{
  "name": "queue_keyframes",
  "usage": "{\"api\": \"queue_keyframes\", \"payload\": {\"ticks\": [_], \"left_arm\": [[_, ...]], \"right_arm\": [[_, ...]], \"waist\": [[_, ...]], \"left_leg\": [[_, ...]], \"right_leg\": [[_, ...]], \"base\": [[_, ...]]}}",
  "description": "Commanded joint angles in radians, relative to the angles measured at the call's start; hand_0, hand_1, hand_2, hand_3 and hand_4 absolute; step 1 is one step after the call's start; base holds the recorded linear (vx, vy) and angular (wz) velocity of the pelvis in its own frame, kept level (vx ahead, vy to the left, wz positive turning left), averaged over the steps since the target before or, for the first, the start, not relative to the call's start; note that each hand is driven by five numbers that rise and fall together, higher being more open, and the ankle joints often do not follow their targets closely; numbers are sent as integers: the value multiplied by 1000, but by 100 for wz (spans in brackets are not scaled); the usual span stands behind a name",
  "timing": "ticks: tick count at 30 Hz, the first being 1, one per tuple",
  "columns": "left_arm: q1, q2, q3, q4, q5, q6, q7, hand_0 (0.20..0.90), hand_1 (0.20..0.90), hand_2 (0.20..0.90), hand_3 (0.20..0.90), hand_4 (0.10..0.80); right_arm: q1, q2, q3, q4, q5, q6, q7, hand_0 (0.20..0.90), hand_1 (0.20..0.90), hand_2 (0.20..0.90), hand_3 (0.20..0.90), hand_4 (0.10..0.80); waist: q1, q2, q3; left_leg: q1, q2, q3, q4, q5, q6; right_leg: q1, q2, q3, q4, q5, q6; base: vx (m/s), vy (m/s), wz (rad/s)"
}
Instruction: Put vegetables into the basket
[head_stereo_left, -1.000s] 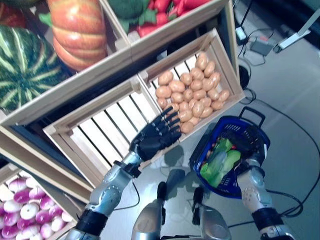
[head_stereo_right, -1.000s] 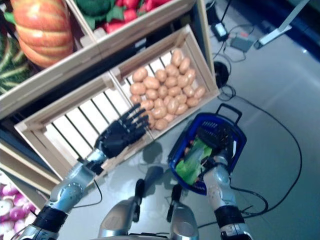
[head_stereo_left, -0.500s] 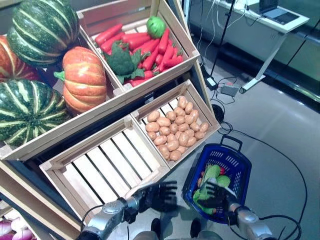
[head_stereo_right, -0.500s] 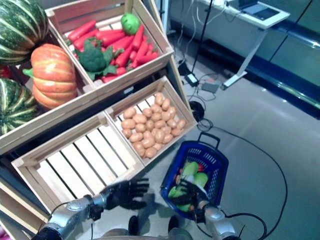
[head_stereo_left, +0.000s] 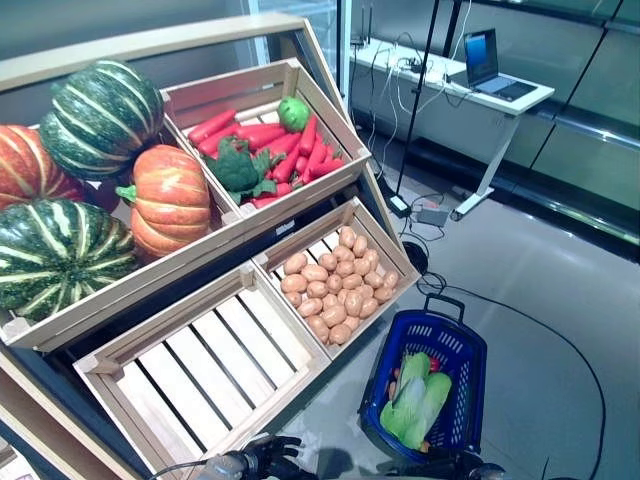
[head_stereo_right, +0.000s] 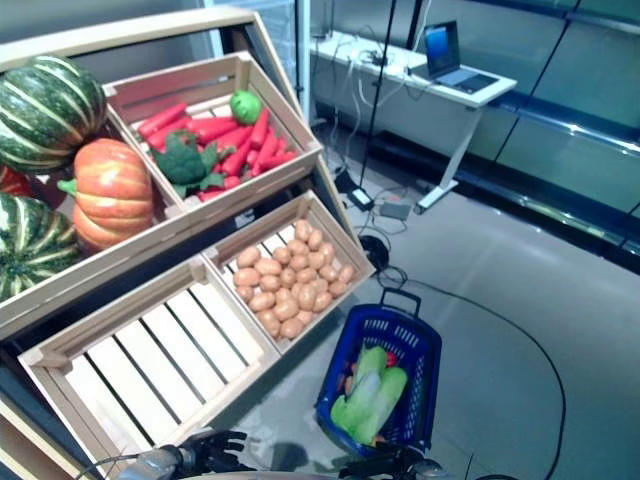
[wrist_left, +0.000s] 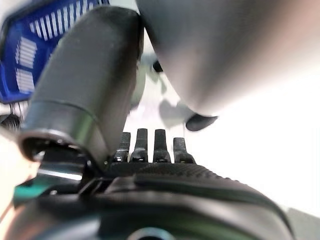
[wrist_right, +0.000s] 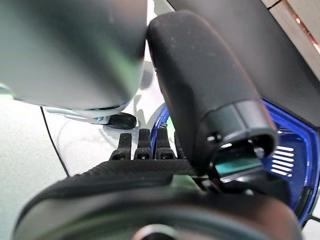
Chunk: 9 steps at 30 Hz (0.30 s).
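Note:
The blue plastic basket (head_stereo_left: 472, 350) stands on the floor right of the wooden stand. Light green leafy vegetables (head_stereo_left: 415, 395) lie in it, with something red (head_stereo_left: 437, 366) beside them. My left hand (head_stereo_left: 268, 455) is low at the front, below the stand's lower crate, with its fingers (wrist_left: 150, 147) straight and holding nothing. My right hand (head_stereo_right: 385, 465) is low in front of the basket's near rim, with its fingers (wrist_right: 142, 147) straight and holding nothing. The basket also shows in the left wrist view (wrist_left: 30, 50) and the right wrist view (wrist_right: 295, 160).
A tilted wooden stand (head_stereo_left: 240, 225) with crates rises on the left; its lower left slatted crate (head_stereo_left: 200, 360) is nearest my left hand. A white desk with a laptop (head_stereo_left: 490, 90) stands at the back right. Cables (head_stereo_left: 560, 330) run over the grey floor.
The camera has tilted up, so more of the stand and room shows. Both hands have dropped to the bottom edge; the left hand has come away from the lower crates.

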<state>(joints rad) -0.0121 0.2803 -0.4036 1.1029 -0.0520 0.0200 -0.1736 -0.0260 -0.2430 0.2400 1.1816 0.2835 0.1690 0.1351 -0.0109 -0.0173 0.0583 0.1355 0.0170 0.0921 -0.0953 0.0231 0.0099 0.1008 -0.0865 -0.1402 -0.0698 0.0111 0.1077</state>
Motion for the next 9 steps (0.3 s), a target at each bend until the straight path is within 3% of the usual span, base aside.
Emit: {"api": "queue_keyframes", "payload": {"ticks": [1, 9], "left_arm": [[-59, -1, -1, 71, 80, 1, 100, 900, 900, 900, 900, 800], [-47, -30, 25, 116, 114, 35, 202, 900, 900, 900, 900, 800]], "right_arm": [[-18, 3, 28, 40, -10, 20, -30, 900, 900, 900, 900, 800], [-22, 25, 24, 39, 10, -5, -78, 900, 900, 900, 900, 800]], "waist": [[19, 0, 50], [24, 0, 33]], "left_leg": [[-15, -6, -8, 54, -75, -32], [-10, -6, -24, 53, -81, -32]], "right_leg": [[8, -33, -18, 23, 20, 33], [15, -32, -22, 22, 10, 25]], "base": [[9, -24, 4], [-1, -2, 0]]}}
